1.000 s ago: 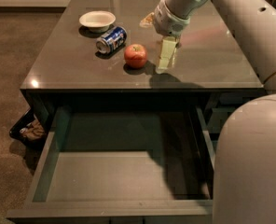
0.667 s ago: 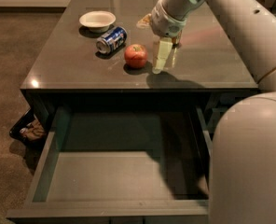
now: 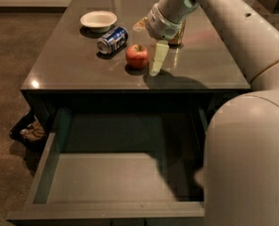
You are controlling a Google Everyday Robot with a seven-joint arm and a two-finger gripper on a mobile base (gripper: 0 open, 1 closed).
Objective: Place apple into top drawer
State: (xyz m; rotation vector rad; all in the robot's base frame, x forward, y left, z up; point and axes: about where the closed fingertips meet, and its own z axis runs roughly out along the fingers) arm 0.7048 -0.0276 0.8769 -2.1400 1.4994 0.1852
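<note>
The red apple (image 3: 137,55) sits upright on the dark counter (image 3: 69,67), near its front edge. My gripper (image 3: 158,58) hangs from the arm that reaches in from the upper right. It is just right of the apple, low over the counter, and holds nothing that I can see. The top drawer (image 3: 106,179) is pulled wide open below the counter's front edge. Its flat grey bottom is bare, with the right part in shadow.
A blue soda can (image 3: 112,39) lies on its side just left of and behind the apple. A white bowl (image 3: 98,20) stands behind it. A brown object (image 3: 178,34) sits behind the gripper. My pale body (image 3: 248,159) covers the drawer's right end. A dark bin (image 3: 28,128) is on the floor at left.
The gripper has moved left and slightly down, closing most of the gap to the apple. The apple, can, bowl and drawer have not moved.
</note>
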